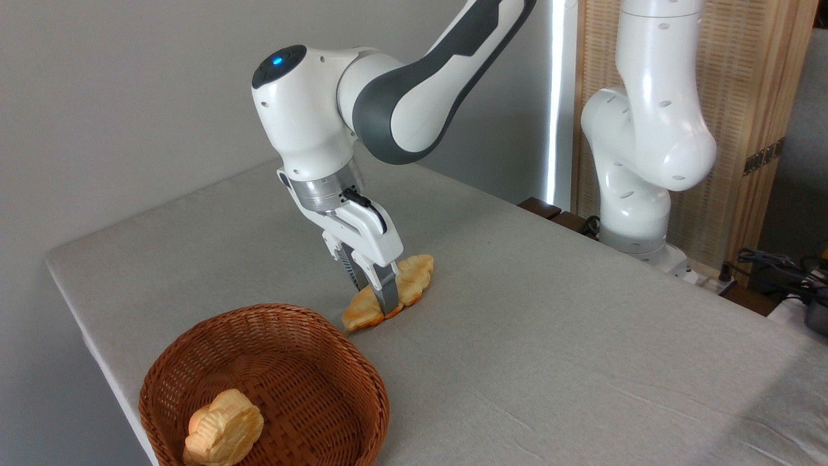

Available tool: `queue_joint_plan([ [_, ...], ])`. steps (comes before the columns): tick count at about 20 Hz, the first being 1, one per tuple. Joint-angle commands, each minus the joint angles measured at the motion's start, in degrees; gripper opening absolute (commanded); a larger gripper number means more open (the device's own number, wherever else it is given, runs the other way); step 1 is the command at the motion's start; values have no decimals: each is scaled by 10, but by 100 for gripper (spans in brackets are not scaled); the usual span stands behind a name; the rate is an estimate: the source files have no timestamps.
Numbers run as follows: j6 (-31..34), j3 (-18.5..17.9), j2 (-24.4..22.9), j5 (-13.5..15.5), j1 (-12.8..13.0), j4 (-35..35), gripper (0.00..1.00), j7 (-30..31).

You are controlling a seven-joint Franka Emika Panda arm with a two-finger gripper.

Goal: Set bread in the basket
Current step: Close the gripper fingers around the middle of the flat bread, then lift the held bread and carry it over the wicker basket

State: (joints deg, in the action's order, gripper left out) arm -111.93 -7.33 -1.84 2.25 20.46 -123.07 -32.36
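The bread [415, 274], a long flat golden pastry with lobed edges, lies on the grey table just behind and to the right of the basket [257, 312]. My gripper [369, 282] is lowered over the bread's middle, tilted, one finger on each side. The near finger [387, 296] covers the bread's front edge, and the far finger is partly hidden behind the hand. The jaws are about half open and closing and the bread rests flat on the cloth. The round reddish-brown wicker basket sits at the table's front left corner.
A shorter, chunky ridged bread piece [223, 428] lies in the basket's front left. The arm's white base [637, 213] stands at the table's far right edge, with cables [776, 265] and a wooden screen [750, 97] behind it. The table's left edge runs close to the basket.
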Motion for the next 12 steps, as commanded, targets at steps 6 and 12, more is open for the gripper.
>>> queue_joint_plan([
  [6,29,-3,-36,-2,6,36,44,11],
  [12,47,-5,-43,32,6,85,44,9],
])
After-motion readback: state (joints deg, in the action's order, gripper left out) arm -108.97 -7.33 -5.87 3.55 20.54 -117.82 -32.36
